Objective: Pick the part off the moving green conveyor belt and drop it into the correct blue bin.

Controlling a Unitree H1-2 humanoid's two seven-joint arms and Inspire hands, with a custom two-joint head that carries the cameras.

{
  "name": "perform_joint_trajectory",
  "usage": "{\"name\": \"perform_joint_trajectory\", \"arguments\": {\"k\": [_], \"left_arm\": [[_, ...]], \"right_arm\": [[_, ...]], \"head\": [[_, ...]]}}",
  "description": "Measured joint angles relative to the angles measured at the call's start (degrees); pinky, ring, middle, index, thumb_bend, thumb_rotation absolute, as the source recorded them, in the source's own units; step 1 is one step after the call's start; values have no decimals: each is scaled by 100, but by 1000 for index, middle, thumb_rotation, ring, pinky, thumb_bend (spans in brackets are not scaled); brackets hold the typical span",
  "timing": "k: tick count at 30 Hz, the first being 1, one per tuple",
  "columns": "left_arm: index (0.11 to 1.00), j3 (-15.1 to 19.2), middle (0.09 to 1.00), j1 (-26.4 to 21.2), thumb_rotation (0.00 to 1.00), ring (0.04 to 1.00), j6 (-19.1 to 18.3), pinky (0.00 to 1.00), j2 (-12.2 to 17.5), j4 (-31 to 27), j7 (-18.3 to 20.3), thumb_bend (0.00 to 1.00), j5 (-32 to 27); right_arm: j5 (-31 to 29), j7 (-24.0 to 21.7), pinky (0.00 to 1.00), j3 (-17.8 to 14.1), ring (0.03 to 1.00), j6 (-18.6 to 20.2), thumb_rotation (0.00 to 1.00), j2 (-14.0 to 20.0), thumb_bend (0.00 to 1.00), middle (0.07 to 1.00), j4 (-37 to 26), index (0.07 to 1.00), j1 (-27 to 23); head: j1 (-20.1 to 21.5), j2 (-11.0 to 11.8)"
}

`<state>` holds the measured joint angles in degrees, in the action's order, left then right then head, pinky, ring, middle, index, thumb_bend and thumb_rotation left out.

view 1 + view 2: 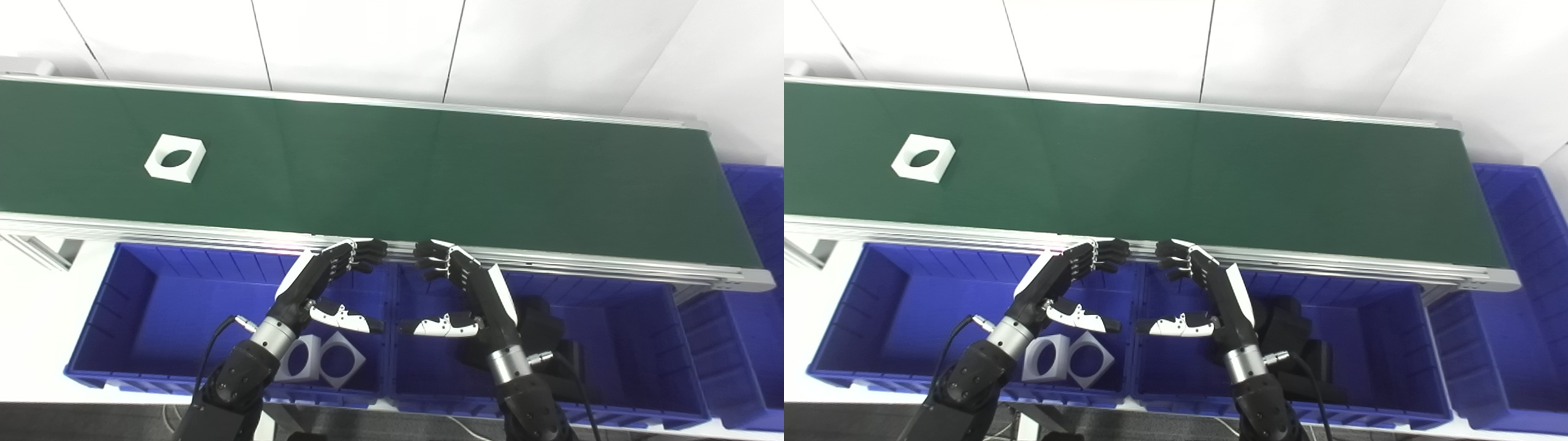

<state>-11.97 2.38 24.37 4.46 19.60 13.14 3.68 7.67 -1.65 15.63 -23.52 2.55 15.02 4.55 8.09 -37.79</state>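
No legible text, label, brand mark, number or sign appears in either view. The green conveyor belt (392,165), the blue bins (122,306) and the white square part (175,158) carry plain, unmarked surfaces. The casings of both hands show no readable marking at this resolution.

Below the left robot hand (318,288), its forearm covers part of the two white parts (324,361) in the bin. Behind the right robot hand (471,288), the black parts (545,331) are partly hidden, their shapes unclear. The far-right bin (756,202) is cut off by the frame's edge.
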Motion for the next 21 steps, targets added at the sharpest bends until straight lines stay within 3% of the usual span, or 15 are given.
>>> {"name": "perform_joint_trajectory", "arguments": {"k": [2, 4, 8, 10, 12, 14, 16, 21], "left_arm": [[748, -18, 760, -11, 149, 757, 14, 720, -9, 71, -6, 1000, -1], [744, -39, 758, -28, 152, 759, 22, 724, -34, 176, -42, 1000, 0], [742, -159, 766, -152, 179, 766, 33, 729, -164, 578, -153, 1000, 5], [744, -278, 763, -196, 176, 765, 38, 727, -183, 744, -249, 1000, 37], [749, -357, 762, -230, 174, 764, 41, 730, -218, 867, -366, 1000, 115], [751, -411, 762, -287, 184, 765, 41, 736, -253, 977, -447, 1000, 128], [748, -475, 761, -326, 194, 767, 43, 736, -260, 1039, -557, 1000, 131], [744, -658, 755, -448, 212, 764, 108, 734, -252, 1235, -873, 1000, 168]], "right_arm": [[-14, 8, 617, 2, 695, 0, 133, 7, 930, 738, 55, 735, 0], [-35, 6, 623, 2, 699, -1, 142, 38, 930, 742, 96, 738, 1], [-189, -35, 636, -20, 708, -2, 119, 168, 918, 747, 136, 742, 4], [-303, -94, 643, -73, 713, -4, 115, 235, 912, 749, 164, 742, 3], [-412, -141, 648, -110, 714, -9, 117, 278, 908, 749, 225, 742, 3], [-489, -192, 651, -143, 715, -13, 121, 306, 907, 746, 343, 739, -4], [-544, -276, 652, -175, 714, -14, 121, 320, 910, 744, 412, 734, -4], [-641, -384, 650, -264, 712, -15, 119, 313, 921, 742, 568, 726, -57]], "head": [[-149, 70], [-744, 298], [-1220, 570], [-1222, 571], [-1493, 799], [-1494, 800], [-1617, 975], [-1679, 1159]]}}
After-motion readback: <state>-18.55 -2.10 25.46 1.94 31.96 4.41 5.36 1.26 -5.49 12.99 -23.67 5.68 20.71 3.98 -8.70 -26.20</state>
